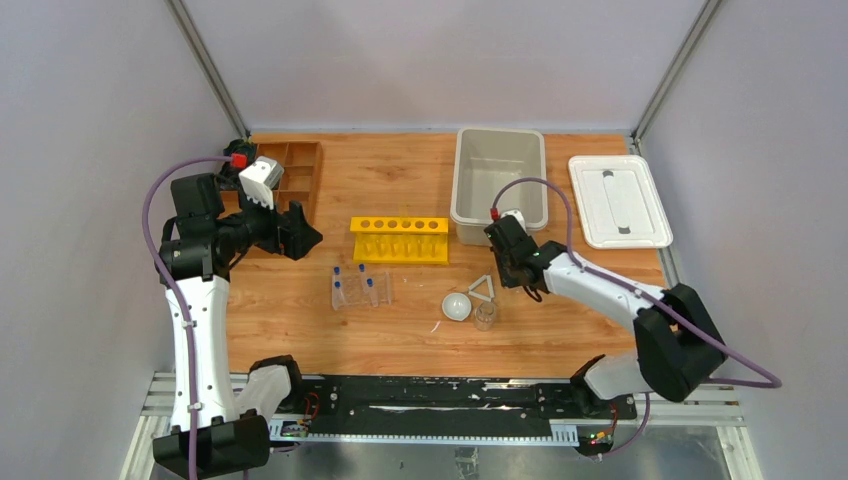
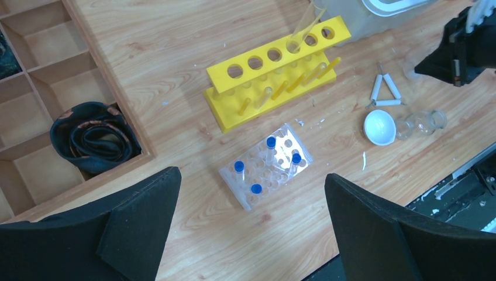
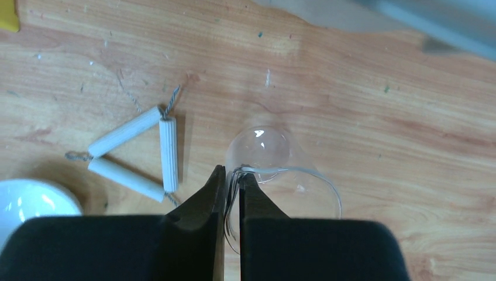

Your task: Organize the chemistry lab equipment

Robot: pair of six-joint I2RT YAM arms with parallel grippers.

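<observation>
right gripper (image 3: pixel 233 175): closed on the thin rim wall of a small glass beaker (image 3: pixel 275 158)
beaker place: on the table (image 3: pixel 380 117), just beside the white triangle (image 3: pixel 137 153)
left gripper (image 1: pixel 298 232): jaws wide apart, holding nothing
handling: likely light, stiff, slippery and breakable; a gentle rim pinch suits it

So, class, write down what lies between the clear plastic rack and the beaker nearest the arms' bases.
The white bowl sits between them, close beside the beaker and apart from the rack; the top view shows it.
</observation>
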